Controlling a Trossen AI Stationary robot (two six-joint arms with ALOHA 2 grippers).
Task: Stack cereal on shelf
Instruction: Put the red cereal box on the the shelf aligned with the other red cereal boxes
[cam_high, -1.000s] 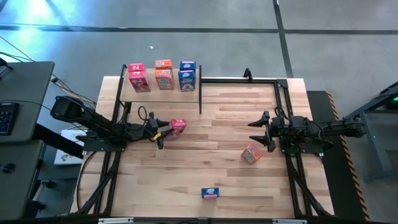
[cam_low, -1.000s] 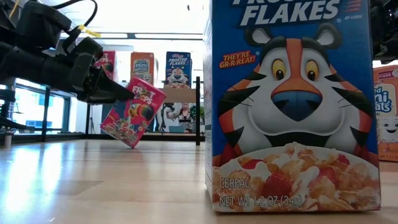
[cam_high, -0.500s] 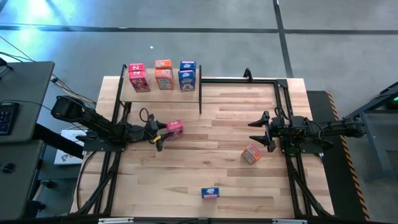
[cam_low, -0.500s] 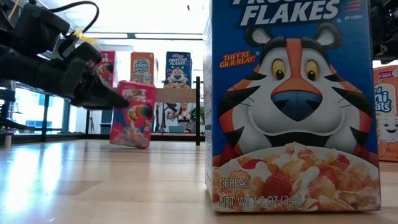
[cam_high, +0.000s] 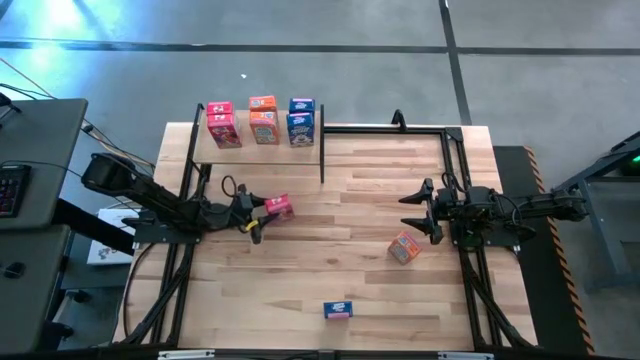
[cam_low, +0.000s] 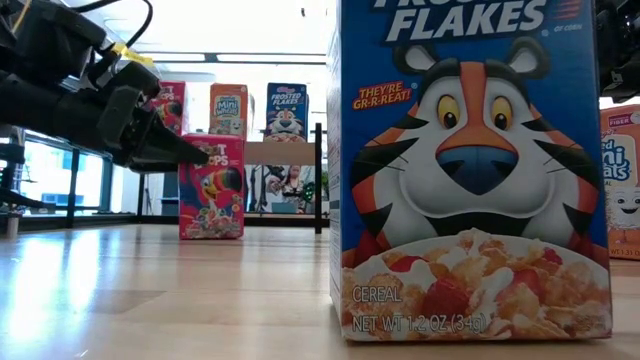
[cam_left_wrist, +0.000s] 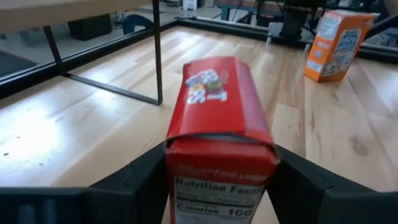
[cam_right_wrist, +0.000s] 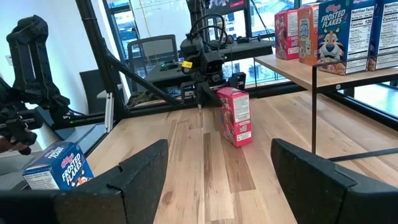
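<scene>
the plank table (cam_high: 330, 250) carries the shelf (cam_high: 255, 152) at its far left corner, with 6 boxes on the board: two pink-red (cam_high: 221, 124), two orange (cam_high: 264, 120), two blue (cam_high: 301, 121). in front of the shelf a pink-red box (cam_high: 282, 206) stands upright; further out an orange box (cam_high: 403, 247), then a blue box (cam_high: 338, 310) near the front edge.

The pink-red cereal box (cam_low: 212, 187), which a second earlier hung tilted in the left gripper (cam_high: 262, 213) with one lower corner toward the tabletop (cam_high: 340, 270), was brought upright and set flat on the wood. In the high view it shifted slightly toward the left arm's side. The left gripper's fingers (cam_low: 165, 150) parted around the box, standing beside its faces rather than clamped on it.
</scene>
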